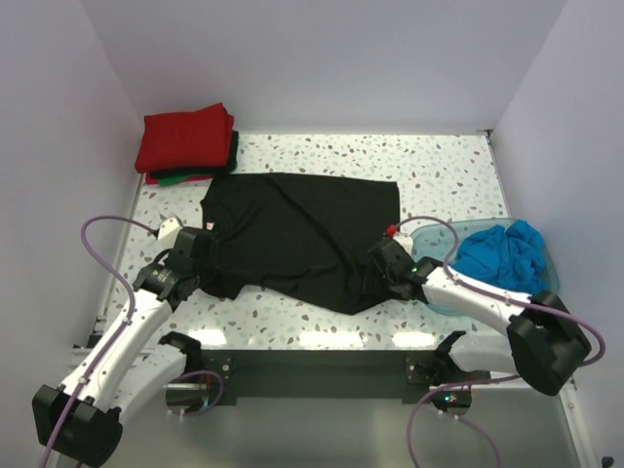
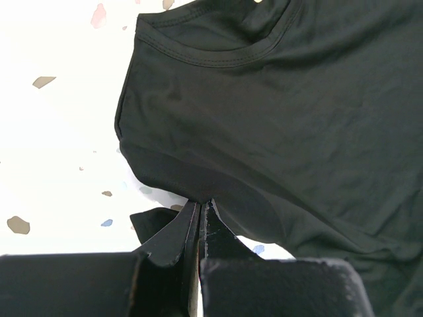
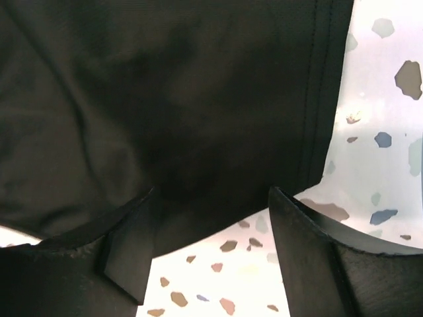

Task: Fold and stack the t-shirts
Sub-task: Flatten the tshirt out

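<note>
While the rumpled black t-shirt (image 1: pixel 302 229) lies left of the tub (image 1: pixel 429 237), left claw (image 2: pixel 200 205) clenches its edge. Right claw (image 3: pixel 213 195) gapes over its hem; neck label (image 1: pixel 210 226) unreadable.

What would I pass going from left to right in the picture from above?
First the red shirt → black shirt → blue shirt, lying in the plastic tub.

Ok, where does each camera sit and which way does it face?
Top external: above and behind, looking down on the table; left arm and right arm show.
Left wrist: looks along the left end effector, shut on the black t-shirt.
Right wrist: looks past the open right end effector at the hem.
Shared: the black t-shirt.
</note>
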You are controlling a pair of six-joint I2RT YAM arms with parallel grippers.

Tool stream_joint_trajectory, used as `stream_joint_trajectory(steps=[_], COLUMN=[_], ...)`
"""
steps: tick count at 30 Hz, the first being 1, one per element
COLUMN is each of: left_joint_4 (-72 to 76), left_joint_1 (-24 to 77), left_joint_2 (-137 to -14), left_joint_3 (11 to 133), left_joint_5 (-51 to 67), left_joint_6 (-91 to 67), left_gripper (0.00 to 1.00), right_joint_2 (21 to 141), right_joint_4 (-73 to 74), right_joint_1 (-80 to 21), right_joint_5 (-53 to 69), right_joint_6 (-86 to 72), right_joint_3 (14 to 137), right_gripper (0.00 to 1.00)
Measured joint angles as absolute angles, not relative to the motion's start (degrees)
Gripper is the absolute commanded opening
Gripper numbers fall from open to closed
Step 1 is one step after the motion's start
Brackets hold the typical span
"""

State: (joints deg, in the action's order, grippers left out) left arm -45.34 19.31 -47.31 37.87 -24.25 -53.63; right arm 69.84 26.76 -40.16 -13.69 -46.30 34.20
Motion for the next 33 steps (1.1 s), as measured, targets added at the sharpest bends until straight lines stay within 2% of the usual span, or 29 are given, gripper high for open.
stream_joint_trajectory(steps=[5,6,8,11,12,16,20,26,33], left_joint_4=[-45.5,-45.5,-45.5,-45.7,-46.0,-47.4,-49.3,-49.6,-47.7], left_joint_1=[19.3,19.3,19.3,19.3,19.3,19.3,19.3,19.3,19.4], left_joint_2=[-46.3,-46.3,-46.2,-45.6,-45.3,-43.7,-42.2,-39.9,-40.6], left_joint_3=[37.9,37.9,37.9,38.1,38.4,41.6,49.1,68.5,97.3], left_joint_5=[-24.3,-24.3,-24.3,-24.3,-24.3,-24.4,-25.3,-26.4,-25.2], left_joint_6=[-54.0,-54.0,-54.0,-54.0,-54.0,-54.0,-53.8,-50.2,-43.6], left_gripper=[0.0,0.0,0.0,0.0,0.0,0.0,0.0,0.0,0.0], right_joint_2=[73.6,74.0,75.2,77.8,78.3,76.0,65.2,50.3,44.4], right_joint_4=[24.2,23.4,21.8,20.3,19.8,21.6,31.5,42.3,49.3], right_joint_1=[-40.2,-40.2,-40.2,-40.1,-40.1,-40.1,-40.1,-40.1,-40.2], right_joint_5=[-15.7,-16.1,-17.1,-17.9,-18.1,-18.5,-19.7,-20.3,-15.7], right_joint_6=[-47.3,-47.4,-47.3,-47.0,-46.9,-46.5,-44.1,-38.2,-32.7], right_joint_3=[34.1,34.1,34.4,35.9,36.2,36.3,41.0,64.4,89.2], right_gripper=[0.52,0.46,0.4,0.16,0.0,0.0,0.0,0.0,0.0])
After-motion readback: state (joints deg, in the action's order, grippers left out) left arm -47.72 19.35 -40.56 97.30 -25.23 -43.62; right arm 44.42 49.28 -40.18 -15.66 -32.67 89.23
